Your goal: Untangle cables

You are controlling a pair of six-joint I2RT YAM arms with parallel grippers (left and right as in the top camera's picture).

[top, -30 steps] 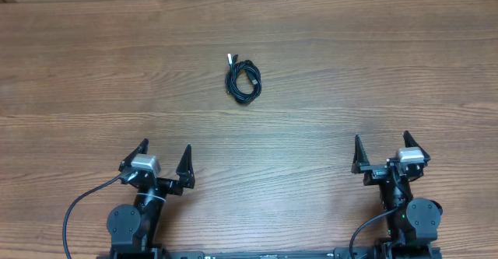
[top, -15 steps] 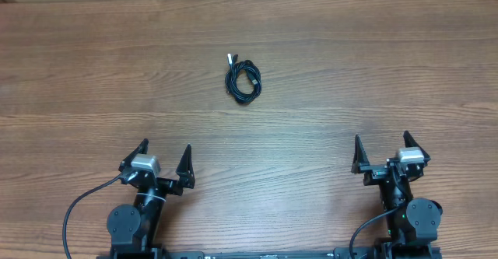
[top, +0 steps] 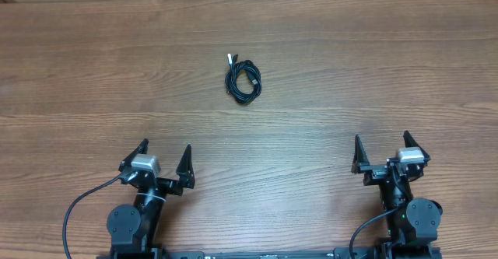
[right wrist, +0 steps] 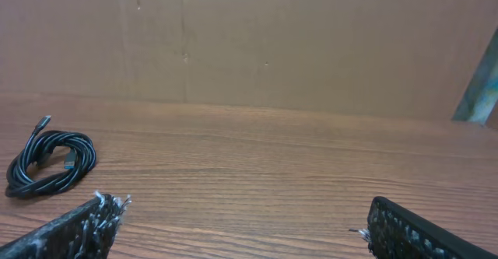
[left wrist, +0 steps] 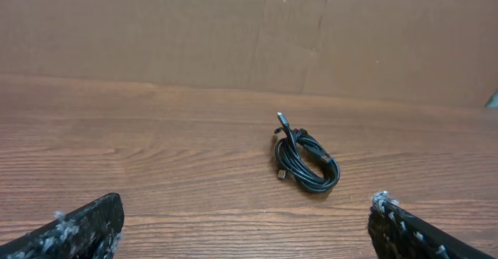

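Overhead: the cables (top: 243,81) lie bunched in one small coil on the wooden table (top: 389,57), at about 1 o'clock from the left gripper (top: 166,145) and 10 o'clock from the right gripper (top: 381,136), well apart from both. The coil's long axis runs from 11 to 5 o'clock, and a silver-tipped plug pokes out toward 11. Both grippers stand with jaws spread wide, holding nothing.

Left wrist: the cables (left wrist: 305,162) sit ahead at about 1 o'clock, the silver plug pointing to 11, beyond the parted fingers (left wrist: 78,228).

Right wrist: the cables (right wrist: 50,162) lie at 10 o'clock, the plug end up-left, past the spread fingers (right wrist: 420,232).
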